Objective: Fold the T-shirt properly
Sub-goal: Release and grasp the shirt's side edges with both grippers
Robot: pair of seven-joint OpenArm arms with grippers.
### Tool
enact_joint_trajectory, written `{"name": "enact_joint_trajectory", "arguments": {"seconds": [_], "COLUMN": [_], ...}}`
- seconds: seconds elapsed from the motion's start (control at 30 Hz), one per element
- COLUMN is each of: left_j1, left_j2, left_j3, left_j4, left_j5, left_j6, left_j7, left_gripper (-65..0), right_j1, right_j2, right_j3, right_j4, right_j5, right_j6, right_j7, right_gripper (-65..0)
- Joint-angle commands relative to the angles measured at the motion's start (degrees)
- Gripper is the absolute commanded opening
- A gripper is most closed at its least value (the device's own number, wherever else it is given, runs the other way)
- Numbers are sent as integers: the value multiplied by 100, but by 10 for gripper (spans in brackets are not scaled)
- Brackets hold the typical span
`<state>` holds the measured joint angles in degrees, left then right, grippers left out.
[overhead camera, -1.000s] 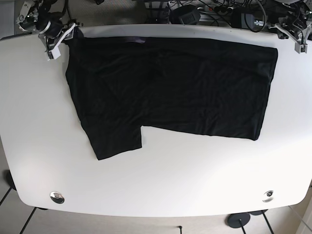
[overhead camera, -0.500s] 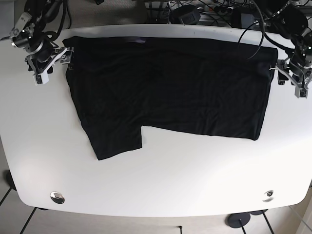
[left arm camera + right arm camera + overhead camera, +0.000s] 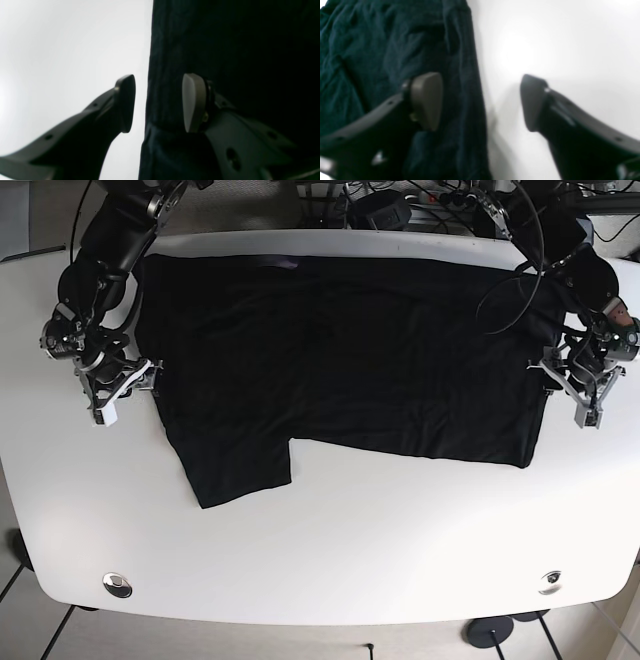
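The black T-shirt (image 3: 340,360) lies flat on the white table (image 3: 350,550), with one sleeve sticking out toward the front left. My left gripper (image 3: 566,392) is at the shirt's right side edge. In the left wrist view it (image 3: 158,103) stands open astride that edge, with one fingertip (image 3: 193,102) over the cloth (image 3: 237,50) and the other over bare table (image 3: 62,50). My right gripper (image 3: 127,392) is at the shirt's left side edge. In the right wrist view it (image 3: 480,102) is also open, straddling the hem of the cloth (image 3: 382,50).
Cables and black equipment (image 3: 420,205) crowd the area behind the table's far edge. Two metal discs (image 3: 117,584) (image 3: 550,582) sit near the front corners. The table's curved front edge runs along the bottom of the base view.
Both arms have come from the shirt's far corners toward the front along its side edges. Each gripper now sits about halfway down its side. The shirt has not moved.
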<state>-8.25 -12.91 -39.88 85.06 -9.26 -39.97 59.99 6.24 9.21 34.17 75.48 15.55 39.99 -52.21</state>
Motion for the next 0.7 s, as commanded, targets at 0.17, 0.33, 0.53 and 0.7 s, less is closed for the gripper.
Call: {"name": "enact_joint_trajectory", "arguments": {"seconds": [0.17, 0.33, 0.53, 0.7], "left_j1": [-278, -269, -533, -639], "left_j2": [-129, -129, -147, -331], "left_j3": [10, 458, 493, 511], "left_j4": [-343, -361, -1257, -1996], "left_j5": [-72, -81, -81, -99], "left_j6": [722, 1522, 1513, 1495], "left_j7": [-878, -1221, -1300, -1651], "left_gripper": [-257, -172, -172, -172], "right_j1": [-215, -259, -321, -330], "right_j2": [-231, -231, -231, -222], "right_j3": [-20, -20, -46, -485], "right_j4": [25, 25, 25, 25], "right_j5": [-39, -39, -39, -39], "right_j6": [1, 1, 1, 1], "right_j7": [-226, -384, -384, -340], "right_gripper": [-225, -235, -453, -629]}}
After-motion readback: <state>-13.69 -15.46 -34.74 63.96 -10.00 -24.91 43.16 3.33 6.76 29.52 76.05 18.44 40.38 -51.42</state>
